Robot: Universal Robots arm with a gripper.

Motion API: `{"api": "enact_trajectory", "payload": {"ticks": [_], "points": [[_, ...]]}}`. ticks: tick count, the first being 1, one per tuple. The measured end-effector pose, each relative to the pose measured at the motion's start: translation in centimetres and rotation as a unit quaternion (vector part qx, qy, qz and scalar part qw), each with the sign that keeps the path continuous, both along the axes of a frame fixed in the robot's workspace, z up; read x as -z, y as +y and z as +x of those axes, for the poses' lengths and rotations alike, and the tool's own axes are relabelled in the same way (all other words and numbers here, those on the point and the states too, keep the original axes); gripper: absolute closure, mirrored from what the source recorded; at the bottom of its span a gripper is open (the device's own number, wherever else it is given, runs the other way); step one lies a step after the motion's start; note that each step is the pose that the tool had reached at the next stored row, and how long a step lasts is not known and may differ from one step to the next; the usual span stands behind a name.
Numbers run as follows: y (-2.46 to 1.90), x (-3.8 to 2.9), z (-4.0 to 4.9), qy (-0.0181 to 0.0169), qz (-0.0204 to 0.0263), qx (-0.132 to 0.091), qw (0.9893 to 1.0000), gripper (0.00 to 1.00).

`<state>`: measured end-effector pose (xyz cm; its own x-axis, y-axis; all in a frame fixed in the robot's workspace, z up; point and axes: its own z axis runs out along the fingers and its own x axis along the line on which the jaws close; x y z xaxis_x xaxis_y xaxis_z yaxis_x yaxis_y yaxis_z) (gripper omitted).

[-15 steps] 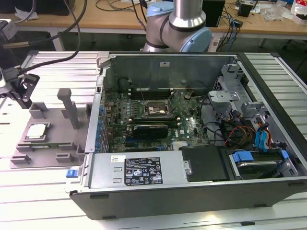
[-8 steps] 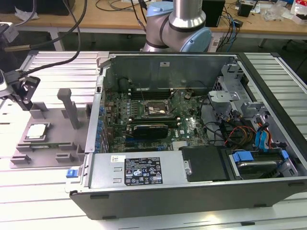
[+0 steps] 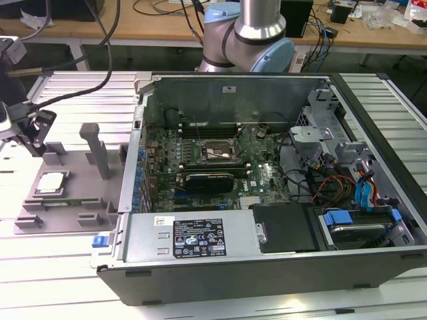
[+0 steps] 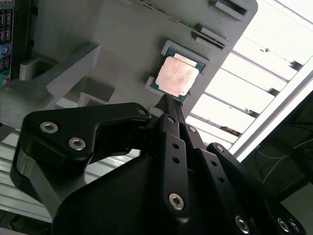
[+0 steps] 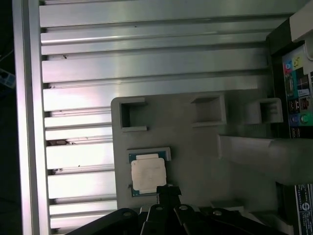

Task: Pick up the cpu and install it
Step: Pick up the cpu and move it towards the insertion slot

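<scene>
**Exterior view:** The small square silver-topped cpu (image 3: 52, 183) lies in a recess of the grey plastic fixture tray (image 3: 80, 170) on the ribbed aluminium tabletop (image 3: 60, 267). It is well apart from the black socket frame (image 3: 215, 154) inside the open computer case (image 3: 280, 273).

**Second wrist view:** The black gripper (image 4: 167, 100) is drawn to a single narrow tip and holds nothing. It points at the cpu's near edge.

**First wrist view:** The tip appears just beside the cpu but is not touching it; its height cannot be judged.

**Assessment:** The step in hand is the approach for pickup, and installation is not yet begun. A grasp calls for jaws parted and squared to the cpu's edges.
</scene>
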<state>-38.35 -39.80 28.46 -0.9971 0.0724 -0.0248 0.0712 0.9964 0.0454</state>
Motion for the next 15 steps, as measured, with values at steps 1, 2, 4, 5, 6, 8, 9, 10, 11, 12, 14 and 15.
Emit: {"api": "enact_trajectory", "payload": {"ticks": [1, 2, 4, 5, 6, 8, 9, 10, 11, 12, 14, 15], "points": [[0.0, 0.15, -0.04, 0.0, 0.0, 0.0, 1.0, 0.89], [0.0, 0.32, -0.11, 0.0001, 0.0, 0.0, 1.0, 0.89], [0.0, 0.57, -0.17, 0.0, 0.0, -0.001, 1.0, 0.89], [0.0, 0.7, -0.21, 0.0, 0.0, -0.001, 1.0, 0.89], [0.0, 0.82, -0.24, 0.0001, -0.0001, -0.001, 1.0, 0.89], [0.0, 1.02, -0.3, 0.0, 0.0, -0.001, 1.0, 0.89], [0.0, 1.11, -0.32, 0.0, 0.0, -0.001, 1.0, 0.89], [0.0, 1.2, -0.34, 0.0, 0.0, -0.002, 1.0, 0.89], [0.0, 1.28, -0.37, 0.0, 0.0, -0.002, 1.0, 0.89], [0.0, 1.41, -0.4, 0.0, 0.0, -0.002, 1.0, 0.89], [0.0, 1.56, -0.45, 0.0, 0.0, -0.002, 1.0, 0.89], [0.0, 1.7, -0.49, 0.0, 0.0, -0.002, 1.0, 0.89]]}}
